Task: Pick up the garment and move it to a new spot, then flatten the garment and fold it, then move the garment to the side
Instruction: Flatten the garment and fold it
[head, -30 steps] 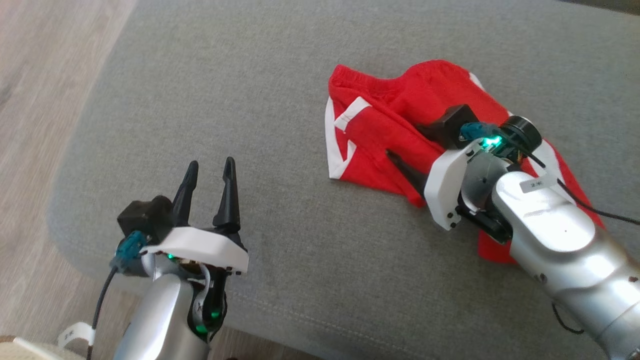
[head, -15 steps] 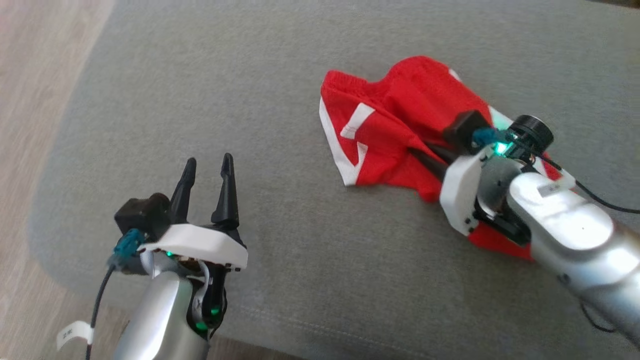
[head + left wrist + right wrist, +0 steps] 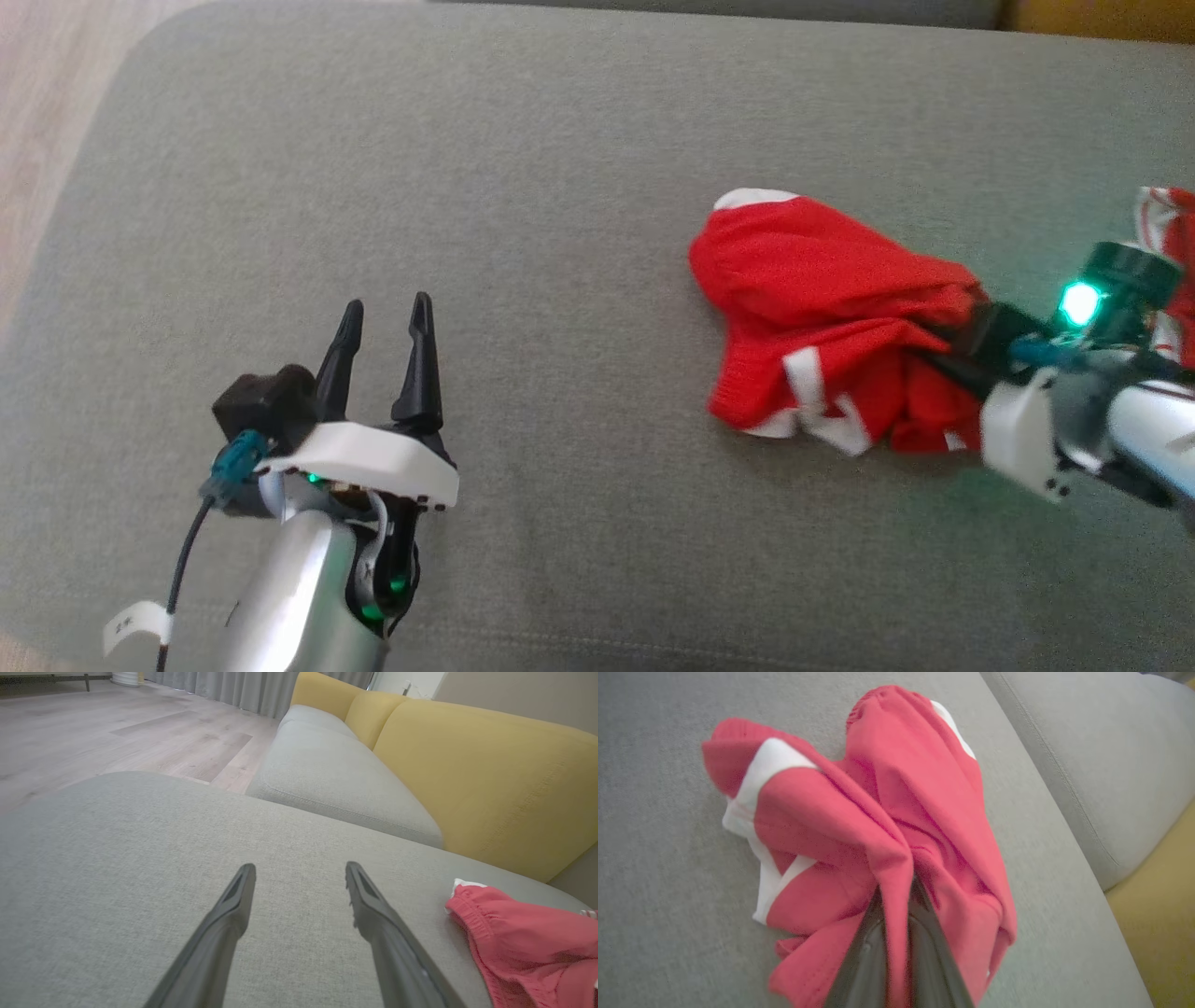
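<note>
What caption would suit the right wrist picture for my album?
The right claw pinches a bunched red-and-white garment on a grey sofa cushion.

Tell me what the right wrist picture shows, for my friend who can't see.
A bunched red garment with white trim is pinched in the right gripper, its dark jaws shut on a fold. A grey sofa cushion lies behind it.

Broad grey fabric cushion [image 3: 579, 187] in front, with a stitched seam along its near edge. Behind it, a second grey seat cushion [image 3: 327, 774], backed by yellow backrests [image 3: 490, 779]. Pale wood-plank floor [image 3: 117, 732] alongside. Grey curtains [image 3: 233, 690] hanging at the far end.
</note>
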Available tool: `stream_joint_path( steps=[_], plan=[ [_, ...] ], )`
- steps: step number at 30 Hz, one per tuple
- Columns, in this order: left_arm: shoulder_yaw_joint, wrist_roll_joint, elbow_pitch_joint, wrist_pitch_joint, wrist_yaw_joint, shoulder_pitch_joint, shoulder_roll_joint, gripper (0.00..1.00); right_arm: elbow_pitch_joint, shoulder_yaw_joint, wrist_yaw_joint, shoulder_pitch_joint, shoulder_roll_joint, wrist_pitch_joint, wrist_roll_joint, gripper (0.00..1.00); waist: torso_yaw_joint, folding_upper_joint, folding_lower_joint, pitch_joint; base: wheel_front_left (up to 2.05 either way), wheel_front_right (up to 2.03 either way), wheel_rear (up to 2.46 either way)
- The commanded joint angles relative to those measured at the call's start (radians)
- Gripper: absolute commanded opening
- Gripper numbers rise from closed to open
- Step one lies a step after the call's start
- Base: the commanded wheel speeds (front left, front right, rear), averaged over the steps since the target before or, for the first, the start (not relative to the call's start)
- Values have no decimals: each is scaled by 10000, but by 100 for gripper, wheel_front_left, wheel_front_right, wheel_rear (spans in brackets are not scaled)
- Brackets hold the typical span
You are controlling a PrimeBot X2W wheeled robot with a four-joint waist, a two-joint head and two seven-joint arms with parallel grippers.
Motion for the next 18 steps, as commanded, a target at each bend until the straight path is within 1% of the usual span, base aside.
stream_joint_path(
  steps=[1, 2, 6, 8, 11, 13, 14, 16, 18],
  plan=[
    [336, 44, -283, -122, -7, -135, 97, 100, 168, -98, -9, 14, -414, -228, 295, 43, -252, 0, 0, -177, 0, 0, 0],
    [333, 41, -285, -122, -1, -115, 97, 100, 472, -97, -9, -18, -474, -232, 503, 100, -311, 0, 0, -205, 0, 0, 0],
    [348, 70, -272, -122, -2, -11, 97, 100, 1336, -100, -9, 88, -313, -529, 1254, 100, -492, 0, 0, -324, 0, 0, 0],
    [394, 104, -278, -122, -3, 42, 97, 100, 1830, -437, -9, 116, -99, -759, 1745, 100, -582, 0, 0, -364, 0, 0, 0],
    [485, 152, -268, -122, -13, 125, 97, 100, 2717, -1495, -9, 223, 378, -1279, 2212, 100, -729, 0, 0, -469, 0, 0, 0],
    [497, 165, -266, -122, -39, 176, 97, 100, 3276, -2441, -9, 426, 823, -1760, 2340, 100, -824, 0, 0, -557, 0, 0, 0],
    [497, 165, -266, -122, -39, 176, 97, 100, 3276, -2441, -9, 426, 823, -1760, 2340, 100, -824, 0, 0, -557, 0, 0, 0],
    [504, 160, -286, -122, -51, 235, 97, 100, 3787, -3571, -9, 813, 1401, -2388, 2540, 100, -935, 0, 0, -678, 0, 0, 0],
    [529, 160, -324, -122, -42, 314, 97, 100, 4161, -4546, -9, 1243, 1936, -2894, 2448, 100, -1075, 0, 0, -783, 0, 0, 0]
  ],
)
